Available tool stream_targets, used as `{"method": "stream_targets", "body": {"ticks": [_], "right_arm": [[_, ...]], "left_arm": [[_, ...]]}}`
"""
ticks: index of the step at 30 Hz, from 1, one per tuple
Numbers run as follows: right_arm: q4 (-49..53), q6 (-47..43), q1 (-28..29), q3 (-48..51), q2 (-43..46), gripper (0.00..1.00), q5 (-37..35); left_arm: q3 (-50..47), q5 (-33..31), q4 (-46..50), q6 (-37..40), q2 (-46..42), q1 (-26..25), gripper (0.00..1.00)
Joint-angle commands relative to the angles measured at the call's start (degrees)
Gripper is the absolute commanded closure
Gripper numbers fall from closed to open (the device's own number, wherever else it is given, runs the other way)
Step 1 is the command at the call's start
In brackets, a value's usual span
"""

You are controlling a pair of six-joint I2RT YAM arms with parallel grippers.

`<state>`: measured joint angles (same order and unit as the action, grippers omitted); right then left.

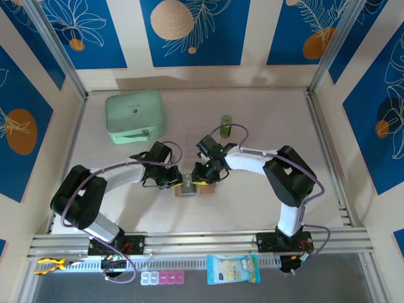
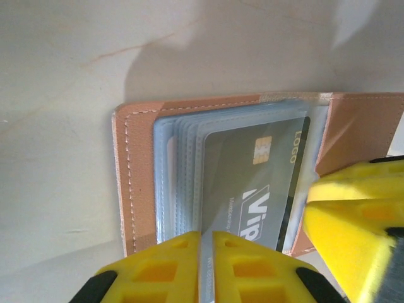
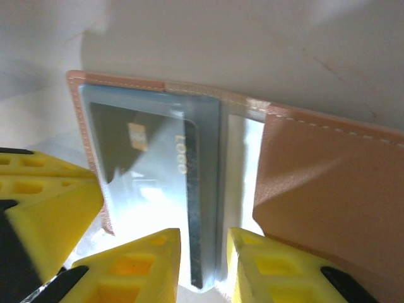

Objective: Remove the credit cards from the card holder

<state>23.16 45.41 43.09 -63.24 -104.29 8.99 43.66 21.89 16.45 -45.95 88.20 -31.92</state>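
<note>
Card holder (image 2: 136, 170) is lying open on the table (image 1: 252, 214), roughly midway between the two arms, with its clear sleeve stack facing up and tan leather framing it. A dark grey credit card (image 2: 249, 183) with a chip and "VIP" and "LOGO" print is sitting inside the top sleeve, not pulled out yet.

Left gripper (image 2: 207, 262) is working the holder's left half. Its jaws are almost fully closed and about to pinch a thin edge at the sleeve stack; can't tell if that's sleeve alone or sleeve plus card.

Right gripper (image 3: 205, 268) is straddling the stack's edge by the fold with jaws narrowly apart; can't tell whether the pads are actually pressing.

Both grippers are sitting just beside each other over the holder. Mint-green zip case (image 1: 136, 115) and green cylinder (image 1: 226, 122) are sitting well apart from it, further back.
</note>
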Motion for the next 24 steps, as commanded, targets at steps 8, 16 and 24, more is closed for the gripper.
{"method": "stream_targets", "body": {"ticks": [8, 16, 24], "right_arm": [[-3.48, 0.27, -0.95, 1.53, 1.48, 0.72, 4.98], [-5.03, 0.48, -1.17, 1.63, 0.43, 0.73, 6.46], [-5.58, 0.66, -1.2, 1.28, -1.24, 0.74, 7.4]], "left_arm": [[0.1, -0.07, 0.4, -0.08, 0.98, -0.38, 0.94], [0.11, -1.68, 2.85, 0.96, 1.96, -0.34, 0.95], [0.06, -1.96, 3.02, 1.05, 2.05, -0.39, 0.96]]}}
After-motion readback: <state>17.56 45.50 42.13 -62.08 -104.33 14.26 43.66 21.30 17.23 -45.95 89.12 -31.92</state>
